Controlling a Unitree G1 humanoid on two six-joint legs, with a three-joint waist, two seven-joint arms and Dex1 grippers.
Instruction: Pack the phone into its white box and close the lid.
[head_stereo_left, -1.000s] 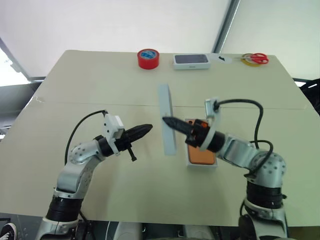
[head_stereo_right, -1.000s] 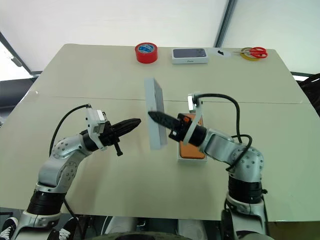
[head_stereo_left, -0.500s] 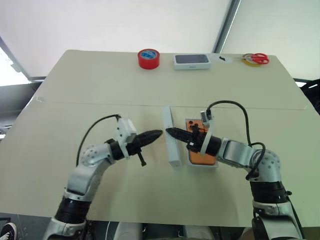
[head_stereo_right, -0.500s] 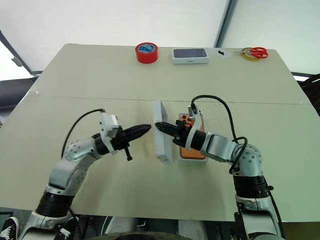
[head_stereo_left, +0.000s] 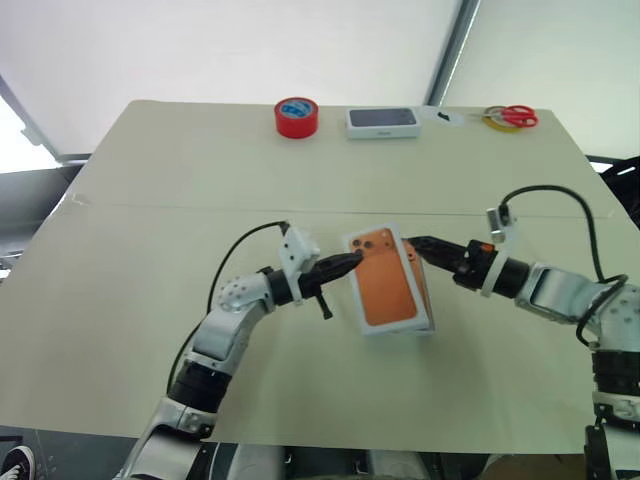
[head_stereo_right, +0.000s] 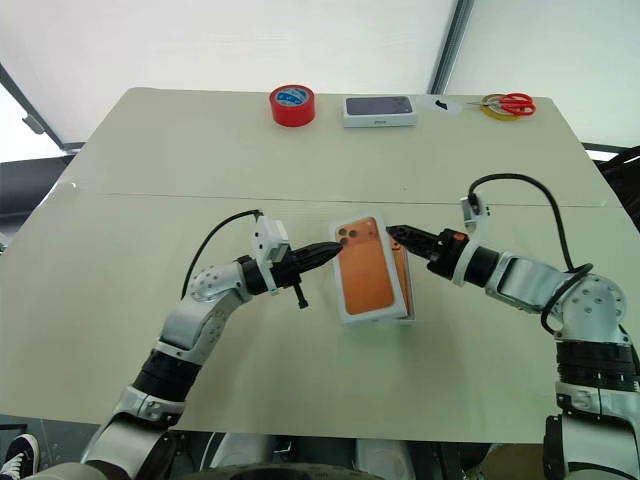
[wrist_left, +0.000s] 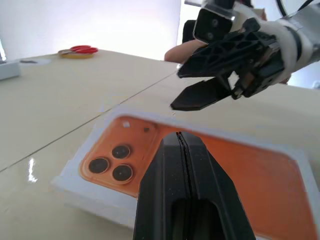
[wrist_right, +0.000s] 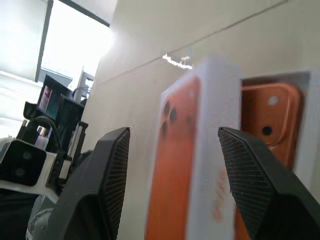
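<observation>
The lid (head_stereo_left: 383, 280) lies orange face up, askew over the white box (wrist_right: 306, 131), with its right side raised. Under that raised side the orange phone (wrist_right: 272, 112) shows in the box. My left gripper (head_stereo_left: 352, 261) is shut, and its tip is at the lid's left edge near the printed camera lenses (wrist_left: 111, 162). My right gripper (head_stereo_left: 418, 245) stands open just right of the lid's far corner and holds nothing. In the left wrist view it (wrist_left: 176, 90) hovers over the lid's far side.
At the table's far edge stand a red tape roll (head_stereo_left: 296, 117), a dark-topped white box (head_stereo_left: 381, 122) and red-handled scissors (head_stereo_left: 515, 117) on a yellow ring. A seam (head_stereo_left: 180, 209) runs across the table behind the arms.
The lid stood on edge with the right gripper shut on it. Now it lies orange face up over the box. The right gripper has opened and drawn back right; the left moved right to the lid.
</observation>
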